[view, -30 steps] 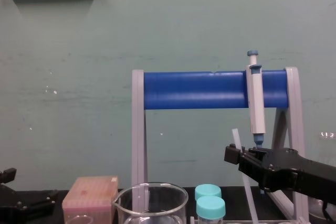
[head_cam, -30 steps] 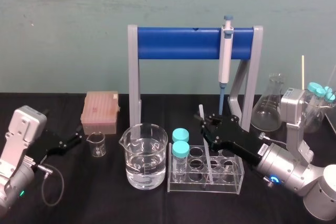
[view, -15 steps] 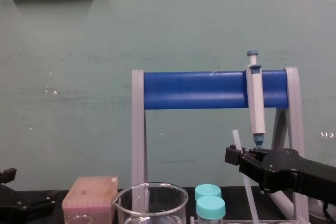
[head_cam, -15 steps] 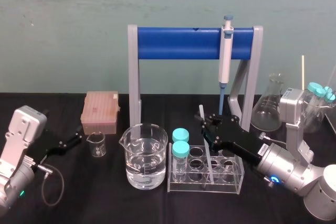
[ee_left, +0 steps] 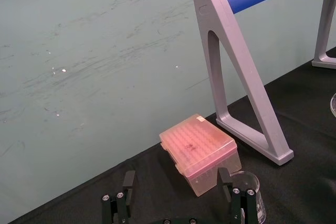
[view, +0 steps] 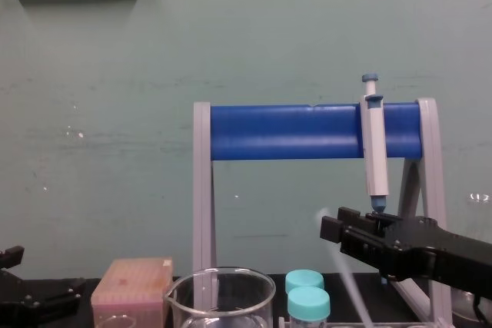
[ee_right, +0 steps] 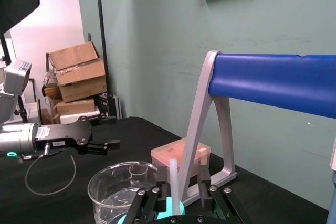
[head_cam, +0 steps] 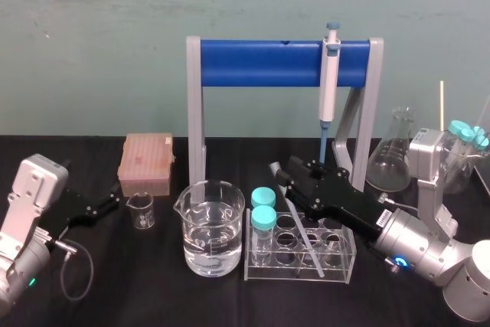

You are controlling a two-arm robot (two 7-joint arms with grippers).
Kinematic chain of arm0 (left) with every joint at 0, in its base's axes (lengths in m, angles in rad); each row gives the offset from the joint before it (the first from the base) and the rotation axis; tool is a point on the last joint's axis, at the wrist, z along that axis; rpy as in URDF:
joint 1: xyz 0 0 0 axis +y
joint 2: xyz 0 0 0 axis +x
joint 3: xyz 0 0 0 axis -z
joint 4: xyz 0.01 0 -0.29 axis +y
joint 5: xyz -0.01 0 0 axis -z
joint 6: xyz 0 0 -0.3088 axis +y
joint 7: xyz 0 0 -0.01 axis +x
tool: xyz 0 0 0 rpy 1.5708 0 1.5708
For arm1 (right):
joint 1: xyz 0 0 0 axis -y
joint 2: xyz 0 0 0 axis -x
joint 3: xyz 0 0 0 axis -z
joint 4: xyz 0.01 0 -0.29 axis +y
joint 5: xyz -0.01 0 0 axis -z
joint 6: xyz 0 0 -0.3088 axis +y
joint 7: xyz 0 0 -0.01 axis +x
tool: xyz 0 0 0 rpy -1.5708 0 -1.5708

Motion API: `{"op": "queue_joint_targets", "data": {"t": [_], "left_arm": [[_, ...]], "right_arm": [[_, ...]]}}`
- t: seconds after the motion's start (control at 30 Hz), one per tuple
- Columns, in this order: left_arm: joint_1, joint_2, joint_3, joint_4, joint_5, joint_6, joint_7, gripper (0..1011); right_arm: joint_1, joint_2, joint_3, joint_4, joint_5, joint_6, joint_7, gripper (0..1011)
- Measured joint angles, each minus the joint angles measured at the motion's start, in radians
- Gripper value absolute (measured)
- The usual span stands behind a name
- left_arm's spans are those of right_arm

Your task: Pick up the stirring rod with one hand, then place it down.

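Note:
The stirring rod [head_cam: 308, 229], thin and translucent white, stands slanted with its lower end in the clear test-tube rack [head_cam: 337, 267]. It is streaked with motion in the chest view [view: 343, 266]. My right gripper [head_cam: 289, 170] hovers over the rack's back edge, open. In the right wrist view the stirring rod [ee_right: 173, 174] rises in the gap between the fingers of the right gripper [ee_right: 182, 184], close to one of them. My left gripper [head_cam: 111, 203] rests open at the far left of the table, beside a small beaker [head_cam: 141, 210].
A large beaker of water [head_cam: 213, 227] stands left of the rack, and two teal-capped tubes [head_cam: 263, 217] sit in the rack's left end. Behind, a grey-and-blue stand [head_cam: 260, 63] carries a pipette [head_cam: 329, 82]. A pink tip box [head_cam: 145, 160] lies at left, a flask [head_cam: 390, 158] at right.
The right gripper's fingers have spread apart and let go of the stirring rod. The rod, upright before, now tips over in the rack.

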Motion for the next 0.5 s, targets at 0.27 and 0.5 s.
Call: {"op": "queue_joint_targets", "data": {"t": [0.27,0.5], "left_arm": [[0.0,0.0,0.0,0.0,0.0,0.0,0.0,1000],[0.0,0.0,0.0,0.0,0.0,0.0,0.0,1000]], "right_arm": [[0.0,0.0,0.0,0.0,0.001,0.0,0.0,618],[0.0,0.0,0.0,0.0,0.001,0.0,0.0,812]]}}
